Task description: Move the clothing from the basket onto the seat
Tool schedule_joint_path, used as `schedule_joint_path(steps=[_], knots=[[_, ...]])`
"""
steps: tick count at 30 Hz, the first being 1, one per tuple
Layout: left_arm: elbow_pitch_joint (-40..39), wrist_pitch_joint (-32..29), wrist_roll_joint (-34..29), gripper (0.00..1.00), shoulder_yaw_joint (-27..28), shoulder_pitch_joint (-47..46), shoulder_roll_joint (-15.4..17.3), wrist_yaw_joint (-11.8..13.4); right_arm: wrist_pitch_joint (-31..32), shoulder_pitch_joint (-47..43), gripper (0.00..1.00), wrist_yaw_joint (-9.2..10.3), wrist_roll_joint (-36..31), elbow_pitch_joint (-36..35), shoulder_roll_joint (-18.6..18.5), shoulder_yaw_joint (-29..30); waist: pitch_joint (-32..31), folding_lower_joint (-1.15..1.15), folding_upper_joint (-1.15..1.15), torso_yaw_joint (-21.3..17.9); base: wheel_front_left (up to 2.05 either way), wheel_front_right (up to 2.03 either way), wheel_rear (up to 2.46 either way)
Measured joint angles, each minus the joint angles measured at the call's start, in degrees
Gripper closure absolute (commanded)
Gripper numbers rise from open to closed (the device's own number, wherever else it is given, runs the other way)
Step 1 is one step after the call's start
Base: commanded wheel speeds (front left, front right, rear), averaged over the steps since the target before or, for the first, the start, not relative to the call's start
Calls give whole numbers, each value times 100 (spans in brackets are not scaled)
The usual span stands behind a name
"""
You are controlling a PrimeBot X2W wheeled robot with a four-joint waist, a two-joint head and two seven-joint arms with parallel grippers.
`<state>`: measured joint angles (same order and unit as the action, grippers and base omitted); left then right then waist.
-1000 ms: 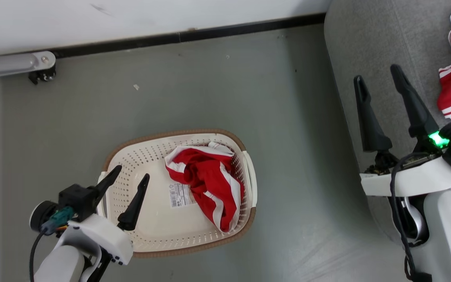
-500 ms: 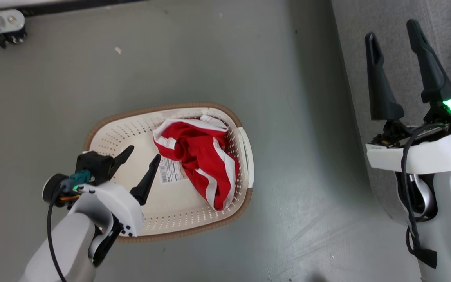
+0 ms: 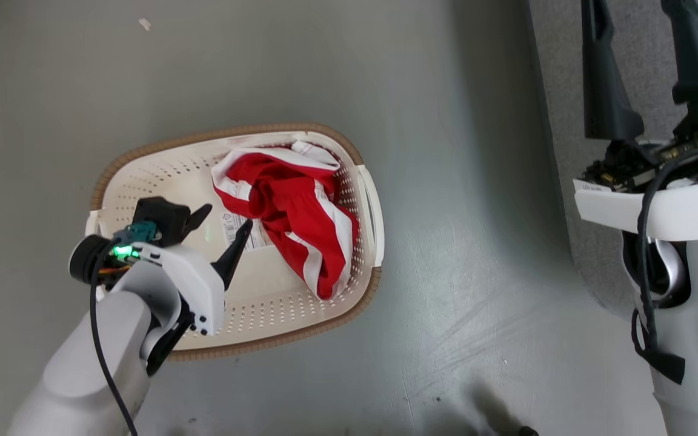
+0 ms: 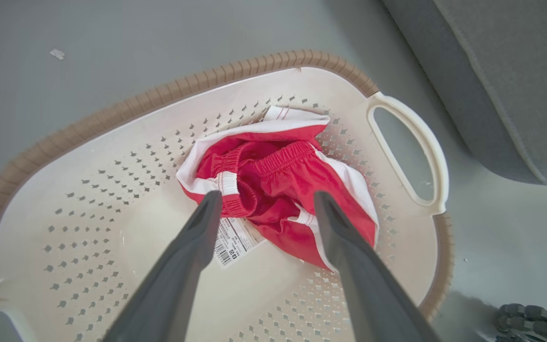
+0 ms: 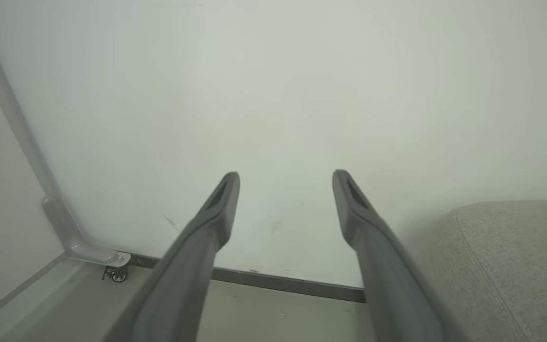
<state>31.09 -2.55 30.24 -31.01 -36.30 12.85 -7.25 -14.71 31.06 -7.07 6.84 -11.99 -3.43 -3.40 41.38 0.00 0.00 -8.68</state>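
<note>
Basket (image 3: pixel 143 181): cream, perforated, brown rim, standing on the grey floor (image 3: pixel 446 181) well apart from the seat (image 3: pixel 558 72), one handle turned toward it. Clothing (image 3: pixel 291 206): one red garment with white panels, bunched in the basket's seat-side half, running from the far rim down along the wall by that handle; elastic waistband uppermost, untouched. Label (image 4: pixel 234 240): flat on the basket's bottom, partly under the garment's near edge. Left gripper (image 3: pixel 226 217): jaws spread wide, nothing in them. A second ago it stood over the basket's far-from-seat rim; it has since come inward and down, and its tips now hang over the basket's bottom, one above the label, just beside the garment but not on it. Along its own fingers the waistband lies straight ahead between the two tips. The head has dipped as well, so the basket's shift in that view is the camera's doing. Right gripper (image 5: pixel 287 176): jaws equally wide, empty, held over the seat's edge and pointing at the wall. Status, as judged: reach under way, grasp not yet made; a little more descent onto the waistband and a closing should secure the garment for the carry to the seat.
</note>
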Motion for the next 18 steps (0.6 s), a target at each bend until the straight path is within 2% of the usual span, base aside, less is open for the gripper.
schedule_joint_path(steps=[18], knots=[[263, -192, 149, 0, -577, -665, -172, 0, 0, 713, 0, 0, -94, -130, 1, -401, 647, 0, 0, -148, 0, 0, 0]])
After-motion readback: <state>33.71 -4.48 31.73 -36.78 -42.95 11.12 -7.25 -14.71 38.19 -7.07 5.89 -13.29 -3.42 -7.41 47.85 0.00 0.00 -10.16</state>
